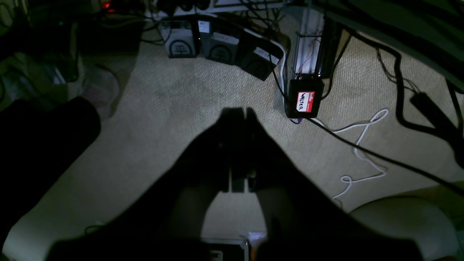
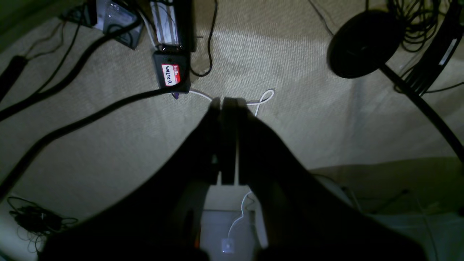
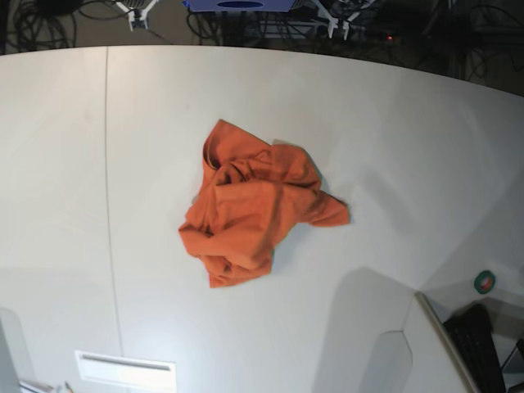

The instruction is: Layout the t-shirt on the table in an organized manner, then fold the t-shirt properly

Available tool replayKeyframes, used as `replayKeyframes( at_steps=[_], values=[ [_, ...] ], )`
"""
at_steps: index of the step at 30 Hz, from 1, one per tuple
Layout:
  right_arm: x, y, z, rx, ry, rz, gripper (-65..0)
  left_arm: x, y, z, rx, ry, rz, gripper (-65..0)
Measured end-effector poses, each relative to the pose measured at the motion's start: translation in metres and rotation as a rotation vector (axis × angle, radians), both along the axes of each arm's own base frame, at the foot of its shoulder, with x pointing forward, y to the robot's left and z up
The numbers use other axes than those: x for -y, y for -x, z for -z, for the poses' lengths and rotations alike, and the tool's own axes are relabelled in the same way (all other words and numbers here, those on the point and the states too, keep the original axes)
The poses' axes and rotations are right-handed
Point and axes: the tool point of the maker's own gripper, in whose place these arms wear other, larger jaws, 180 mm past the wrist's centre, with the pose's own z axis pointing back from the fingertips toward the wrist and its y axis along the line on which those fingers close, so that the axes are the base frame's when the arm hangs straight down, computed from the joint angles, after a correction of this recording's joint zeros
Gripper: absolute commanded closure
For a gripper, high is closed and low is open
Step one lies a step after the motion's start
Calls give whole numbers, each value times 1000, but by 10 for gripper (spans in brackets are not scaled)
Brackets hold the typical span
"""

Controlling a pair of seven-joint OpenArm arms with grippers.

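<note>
The orange t-shirt [image 3: 250, 205] lies crumpled in a heap near the middle of the white table [image 3: 385, 123]; its collar shows at the upper left of the heap. Both grippers show at the top edge of the base view. In the left wrist view my left gripper [image 1: 240, 112] is a dark silhouette with its fingers pressed together, empty, above carpeted floor. In the right wrist view my right gripper [image 2: 228, 102] is likewise shut and empty above the carpet. The t-shirt and the table show in neither wrist view.
A thin seam [image 3: 106, 164] runs down the table's left part. A grey side surface [image 3: 458, 344] and a green tape roll [image 3: 485, 282] sit at the lower right. Below the wrists lie cables, foot pedals [image 1: 221, 45], a labelled black box [image 1: 305, 101] and a round black stand base [image 2: 362, 43].
</note>
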Motion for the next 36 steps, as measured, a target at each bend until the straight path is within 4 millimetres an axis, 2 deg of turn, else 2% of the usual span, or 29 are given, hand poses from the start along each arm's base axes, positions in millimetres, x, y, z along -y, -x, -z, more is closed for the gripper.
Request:
replayKeyframes(
  at_steps=[2,4,5,6,7,9,11,12,15,16,22,27,31,36],
  values=[
    [8,4,-1,-8,12,-2,0,-1,0,0,-1,-1,0,-150],
    [13,7,-1,-13,19,-2,0,-1,1,0,-1,-1,-1,-327],
    [13,8,-1,-16,20,-2,0,0,1,0,-2,-1,3,-388],
    [13,8,-1,-16,20,-3,0,0,0,0,-2,1,9,-431],
    [11,7,-1,-13,17,-2,0,1,1,0,-3,1,22,-448],
    [7,5,-1,-9,10,-2,0,1,3,0,-3,2,22,-423],
    [5,5,-1,-6,8,-1,0,2,6,0,-7,3,18,-346],
    [5,5,-1,-8,8,-1,0,1,7,0,-9,3,12,-290],
    [6,6,-1,-9,9,-1,0,1,10,-1,-12,2,2,-56],
    [5,7,-1,-8,8,-2,0,1,10,-1,-12,2,4,0],
    [8,21,-3,-32,12,-3,0,1,9,0,-11,2,6,0],
    [15,21,-4,-22,22,-5,0,1,16,-1,-22,2,3,0],
    [10,17,-5,51,11,-10,0,1,22,-1,-34,2,0,0],
    [12,39,-8,8,15,-13,0,1,20,-1,-26,3,14,0]
  ],
)
